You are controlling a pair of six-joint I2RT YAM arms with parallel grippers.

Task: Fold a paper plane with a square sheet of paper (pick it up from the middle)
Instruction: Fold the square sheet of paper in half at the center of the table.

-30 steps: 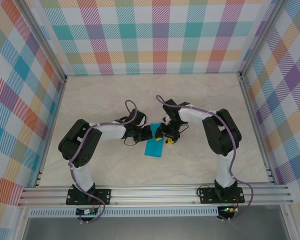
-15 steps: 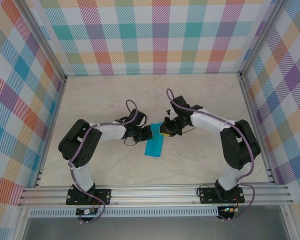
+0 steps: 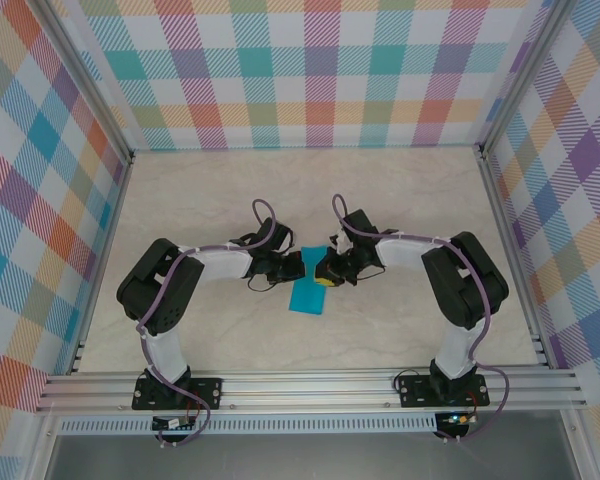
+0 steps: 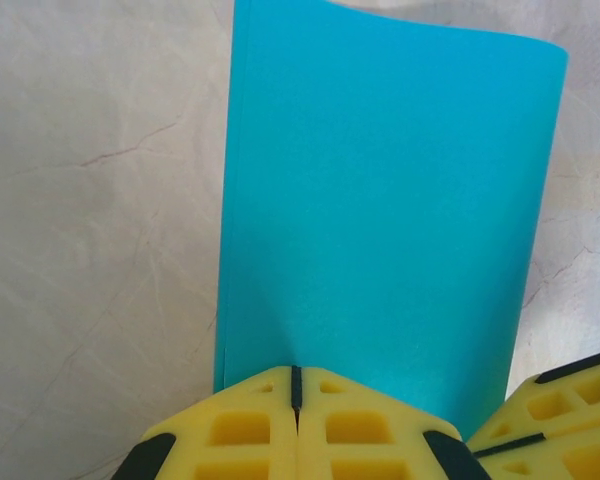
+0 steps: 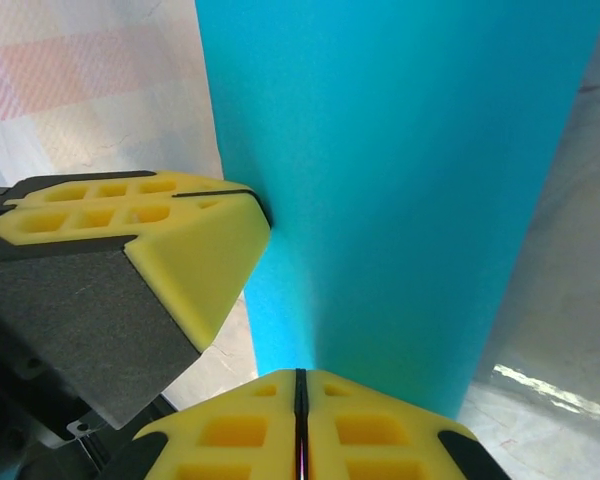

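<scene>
Progress looks early: thin teal-blue paper sheet [image 3: 307, 294] folded once, left end effector [image 4: 295, 378] holds it down, right end effector [image 5: 300, 382] moves over it.

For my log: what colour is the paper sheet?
The paper sheet is plain teal-blue, clearest in the left wrist view.

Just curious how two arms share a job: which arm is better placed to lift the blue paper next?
Left, but barely. The left pincer and right pincer are shut over the blue sheet of paper, facing each other from opposite long sides. The left wrist view shows paper either side of its pinch.
</scene>
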